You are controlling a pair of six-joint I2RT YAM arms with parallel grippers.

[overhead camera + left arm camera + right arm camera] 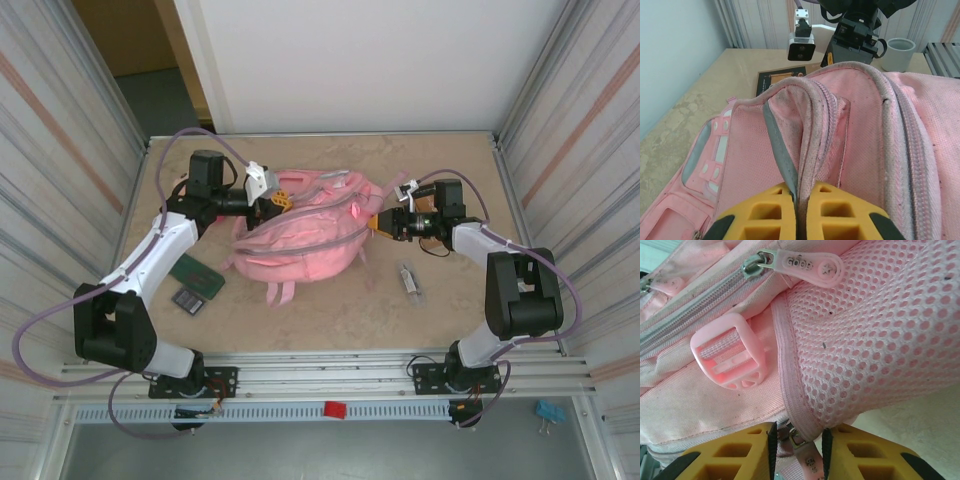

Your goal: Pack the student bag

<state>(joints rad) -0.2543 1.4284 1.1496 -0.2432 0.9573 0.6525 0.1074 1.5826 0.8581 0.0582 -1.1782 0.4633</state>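
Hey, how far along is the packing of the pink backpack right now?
Nothing looks packed: a green booklet, a small dark item and a pen-like thing lie on the table beside the backpack. In hand: the left gripper is shut on the bag's grey edge; the right gripper straddles a zipper pull, grip unclear. Left: opening the bag and loading those items.

The left arm (150, 252) and right arm (515, 290) share black joints, white links, lilac cables (18, 350); fingers (762, 215) are yellow, honeycombed.
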